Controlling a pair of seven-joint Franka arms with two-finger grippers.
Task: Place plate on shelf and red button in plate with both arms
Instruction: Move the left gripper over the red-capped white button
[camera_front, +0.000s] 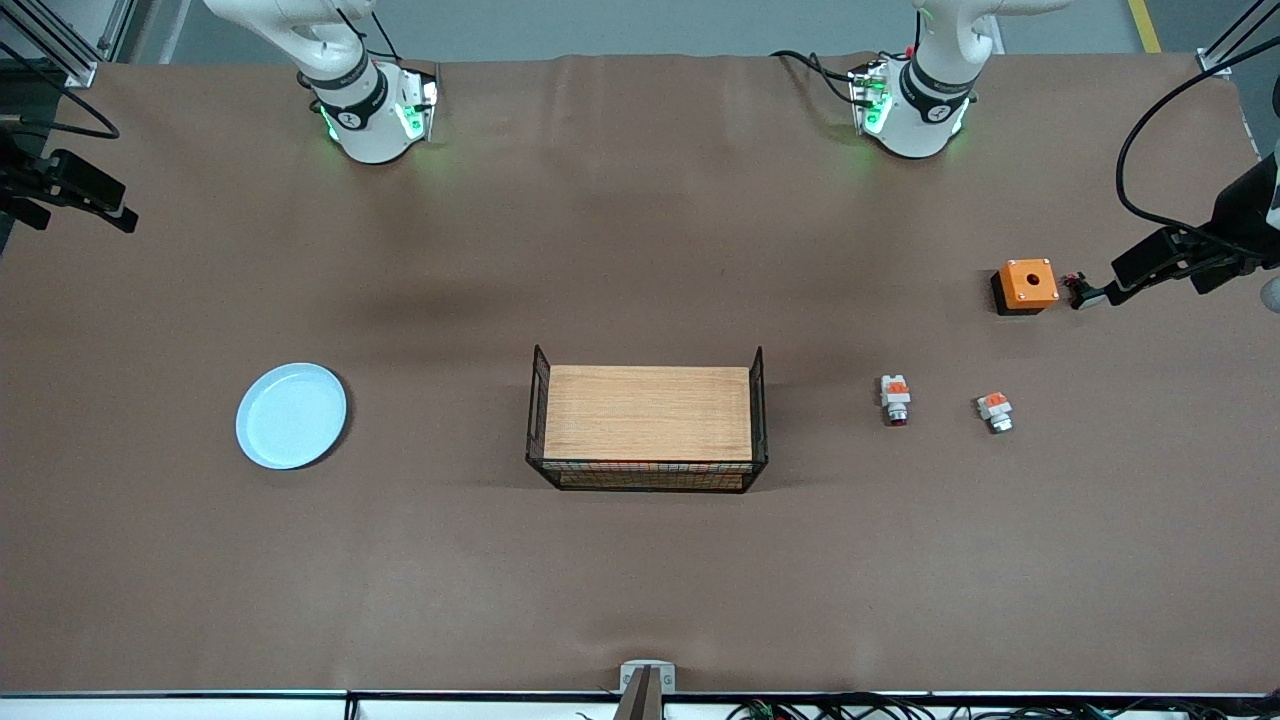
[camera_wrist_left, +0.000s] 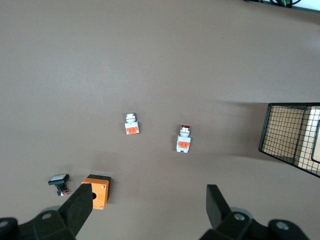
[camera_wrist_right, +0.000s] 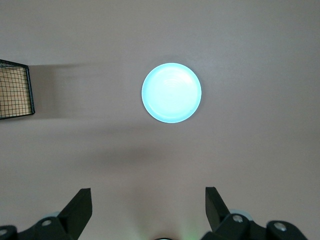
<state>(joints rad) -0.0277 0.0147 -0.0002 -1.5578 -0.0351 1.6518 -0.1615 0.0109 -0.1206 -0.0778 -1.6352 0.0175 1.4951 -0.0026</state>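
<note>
**Brown bench laid out, both hands waiting wide**

Brown cloth is covering the bench (camera_front: 640, 230), and nothing on it is being touched. One plate (camera_front: 291, 415) is lying flat toward the right arm's end, beside the single wire basket (camera_front: 648, 420) with its wooden floor. It is looking rigid, smooth and shallow, probably slippery; the raised rim seems the only place to pinch. One red button (camera_front: 895, 399) is sitting toward the left arm's end, nearer the basket than its one silver-ended twin (camera_front: 995, 411). It is looking tiny, light and hard, best pinched across its pale body. One orange box (camera_front: 1026, 286) and one small black part (camera_front: 1088, 293) are lying farther from the camera.

The right hand (camera_wrist_right: 148, 210) is hanging over the bench short of the plate, fingers apart. The left hand (camera_wrist_left: 150, 209) is hanging near the orange box, fingers apart too.
</note>
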